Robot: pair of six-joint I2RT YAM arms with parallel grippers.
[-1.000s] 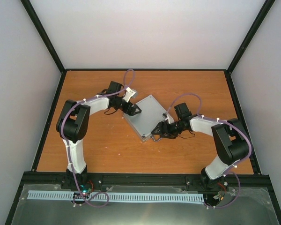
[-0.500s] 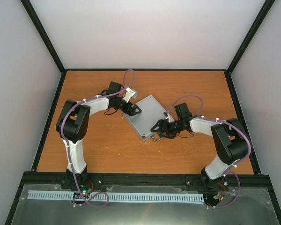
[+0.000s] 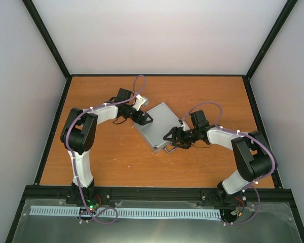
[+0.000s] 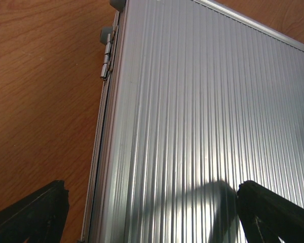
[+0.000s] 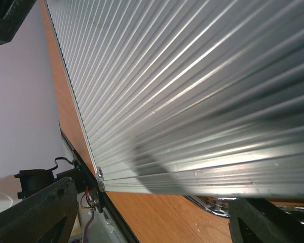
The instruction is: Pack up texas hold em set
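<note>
Evidently you are near the end: the silver case (image 3: 159, 126) lies flat in the middle of the worktop (image 3: 101, 162), turned at an angle, with its ribbed lid down on the base. No chips, cards, dice or markers show anywhere on the wood, so I judge the loose pieces are inside, though nothing here lets you check that.

Your left hand (image 3: 146, 119) hangs over the far-left edge of the lid, on the side where the hinge (image 4: 107, 53) sits. It is released, fingers spread wide, one over the wood and one over the lid, gripping nothing. Your right hand (image 3: 169, 137) is at the near-right edge, just beside the handle (image 3: 168, 150), also released and gripping nothing. Its wrist view shows ribbed metal, bare wood and the shiny handle between the spread fingers.

What looks left is securing the lid. Whether the latches on the handle side are snapped shut cannot be told from these views. Check the seam along that front edge, and press the lid home if it sits proud.
</note>
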